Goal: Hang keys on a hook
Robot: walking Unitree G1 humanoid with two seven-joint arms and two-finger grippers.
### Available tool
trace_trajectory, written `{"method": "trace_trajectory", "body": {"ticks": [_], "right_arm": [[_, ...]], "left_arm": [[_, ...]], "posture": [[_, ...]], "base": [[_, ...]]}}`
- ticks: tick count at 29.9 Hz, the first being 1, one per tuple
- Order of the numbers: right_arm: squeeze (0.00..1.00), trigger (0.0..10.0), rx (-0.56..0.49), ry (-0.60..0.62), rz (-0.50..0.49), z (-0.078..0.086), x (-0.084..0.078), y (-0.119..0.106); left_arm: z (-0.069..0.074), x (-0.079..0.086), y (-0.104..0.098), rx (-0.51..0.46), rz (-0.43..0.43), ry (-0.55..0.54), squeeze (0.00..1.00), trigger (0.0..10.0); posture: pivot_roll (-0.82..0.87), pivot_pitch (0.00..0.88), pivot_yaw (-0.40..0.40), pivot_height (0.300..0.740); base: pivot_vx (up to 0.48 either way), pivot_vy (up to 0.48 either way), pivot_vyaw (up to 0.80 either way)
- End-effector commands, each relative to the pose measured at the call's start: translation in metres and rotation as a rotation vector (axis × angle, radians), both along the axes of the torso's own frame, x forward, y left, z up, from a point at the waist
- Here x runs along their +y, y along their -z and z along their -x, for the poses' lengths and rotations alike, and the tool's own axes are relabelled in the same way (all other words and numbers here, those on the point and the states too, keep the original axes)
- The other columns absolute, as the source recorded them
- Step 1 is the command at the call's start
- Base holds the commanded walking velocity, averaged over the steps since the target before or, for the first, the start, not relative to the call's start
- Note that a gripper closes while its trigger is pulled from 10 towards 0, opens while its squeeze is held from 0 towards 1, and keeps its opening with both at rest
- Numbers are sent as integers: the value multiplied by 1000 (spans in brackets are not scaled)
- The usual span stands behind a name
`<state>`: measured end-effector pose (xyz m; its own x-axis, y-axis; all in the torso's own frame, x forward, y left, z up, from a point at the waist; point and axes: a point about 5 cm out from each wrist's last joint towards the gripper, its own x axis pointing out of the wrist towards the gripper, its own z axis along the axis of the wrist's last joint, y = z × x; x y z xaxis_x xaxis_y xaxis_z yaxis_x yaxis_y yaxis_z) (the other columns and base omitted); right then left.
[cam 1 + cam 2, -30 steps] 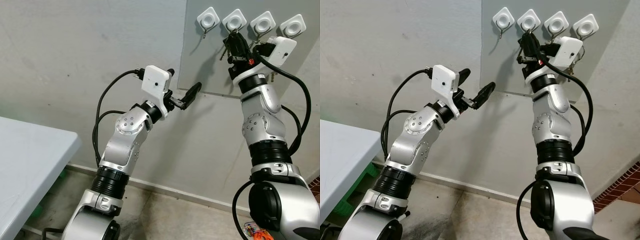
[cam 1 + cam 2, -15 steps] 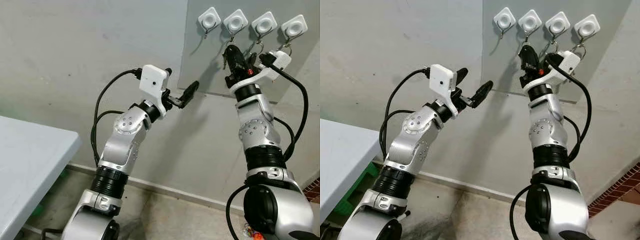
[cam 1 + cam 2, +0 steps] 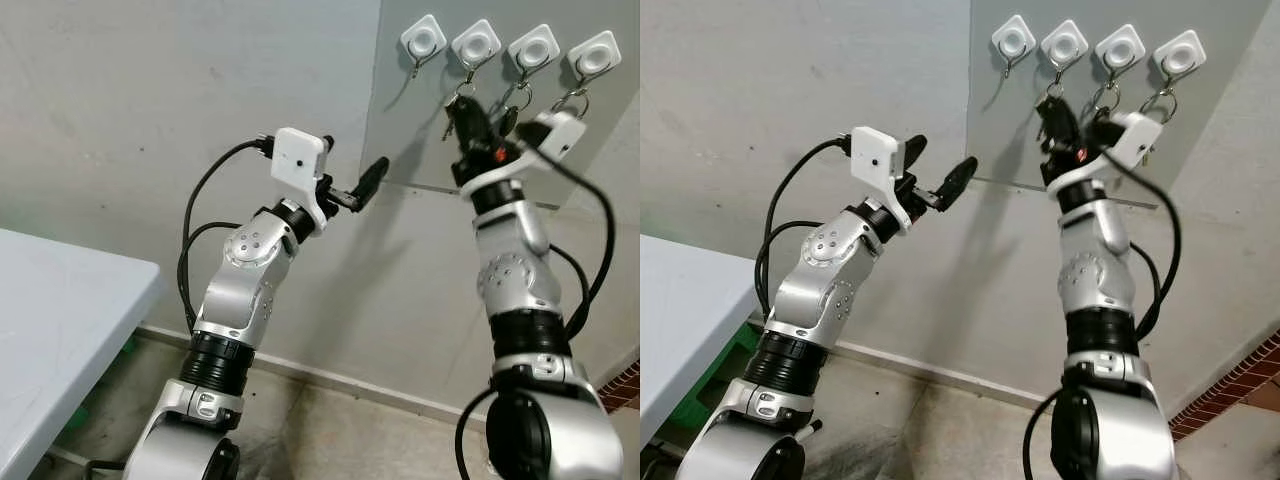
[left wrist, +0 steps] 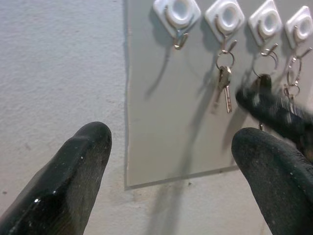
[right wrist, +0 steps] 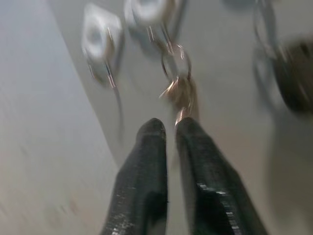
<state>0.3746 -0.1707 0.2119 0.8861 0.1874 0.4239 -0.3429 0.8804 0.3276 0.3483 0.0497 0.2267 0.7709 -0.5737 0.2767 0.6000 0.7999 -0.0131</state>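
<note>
Left to right. Hovering raised toward the wall: left gripper (image 3: 372, 176), fingers (image 4: 73, 171) spread wide apart, holding nothing, touching nothing, pointing at the grey backing panel (image 3: 400, 120). Idle role judged; no contribution to the hanging step.

Carrying four white hooks in a row: the panel. First hook (image 3: 423, 40) bare. Hanging from the second hook (image 4: 228, 17) by their ring: keys (image 4: 224, 88), free of any grasp in the left wrist view.

Sitting just below the keys: right gripper (image 5: 168, 128), fingers (image 5: 146, 161) nearly together with a narrow gap, tips near the lower end of the keys; contact not confirmable because of blur, no clamping evident.

Step in hand, judged: releasing after hanging, task close to complete. Next move calling for: backing the right gripper straight away from the panel, avoiding snagging the ring off the hook.
</note>
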Motion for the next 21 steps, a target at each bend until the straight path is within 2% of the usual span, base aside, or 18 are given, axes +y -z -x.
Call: {"method": "trace_trajectory", "body": {"ticks": [1, 7, 9, 13, 17, 21], "right_arm": [[1000, 10000, -30, 23, 71, 0, 4, -5], [1000, 10000, -15, 41, 98, 7, 5, 8], [1000, 10000, 3, 54, 122, 12, 6, 18], [1000, 10000, 24, 63, 123, 16, 6, 27], [1000, 10000, 121, 102, 156, 32, 4, 59], [1000, 10000, 199, 122, 169, 47, 4, 84]], "left_arm": [[0, 3, -2, 4, 27, -21, 0, 10000], [-1, 11, 5, 45, 71, -84, 0, 10000], [0, 19, 14, 60, 72, -142, 0, 10000], [1, 25, 24, 79, 75, -170, 0, 10000], [3, 43, 58, 173, 58, -261, 0, 10000], [8, 56, 80, 254, 70, -318, 0, 10000]], "posture": [[44, 0, 23, 740], [48, 0, 21, 740], [48, 0, 22, 740], [50, 0, 22, 740], [48, 0, 24, 740], [47, 0, 25, 740]], "base": [[0, 0, 0], [0, 0, 0], [0, 0, 0], [0, 0, 0], [0, 0, 0], [0, 0, 0]]}}
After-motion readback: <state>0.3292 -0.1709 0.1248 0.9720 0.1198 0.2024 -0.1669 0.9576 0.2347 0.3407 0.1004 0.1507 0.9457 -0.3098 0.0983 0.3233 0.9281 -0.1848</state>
